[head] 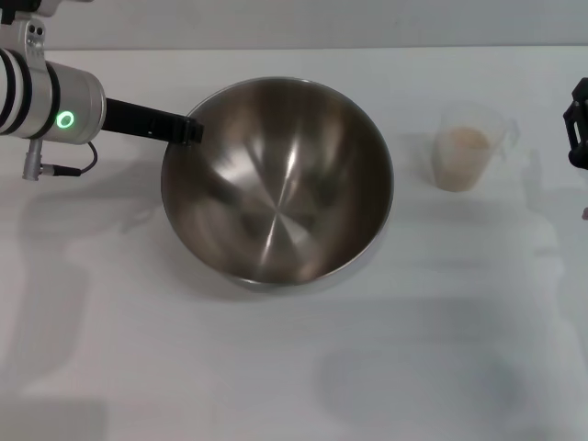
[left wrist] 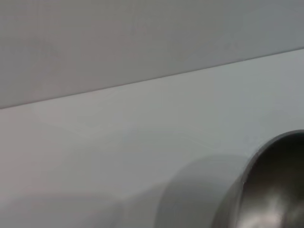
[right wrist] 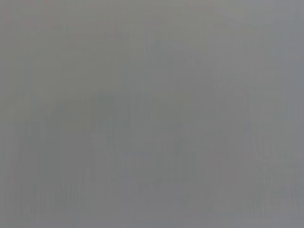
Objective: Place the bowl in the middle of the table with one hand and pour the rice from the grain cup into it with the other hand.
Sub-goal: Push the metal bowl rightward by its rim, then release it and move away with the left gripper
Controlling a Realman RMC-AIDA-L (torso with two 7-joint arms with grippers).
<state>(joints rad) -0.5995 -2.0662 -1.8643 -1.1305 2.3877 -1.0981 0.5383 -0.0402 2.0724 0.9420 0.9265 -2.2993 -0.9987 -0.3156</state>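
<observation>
The large steel bowl (head: 276, 179) sits on the white table (head: 294, 367) a little left of centre, and it holds nothing. My left gripper (head: 190, 129) reaches in from the left and is shut on the bowl's upper-left rim. A slice of that rim, the bowl (left wrist: 278, 185), shows in the left wrist view. The clear grain cup (head: 467, 147) stands upright to the right of the bowl with rice (head: 462, 140) inside. My right gripper (head: 577, 124) hangs at the right edge, just right of the cup and apart from it. The right wrist view shows only plain grey.
The table's far edge (head: 294, 48) runs across the top of the head view. A grey wall (left wrist: 142, 42) rises behind the table. Bare tabletop lies in front of the bowl and the cup.
</observation>
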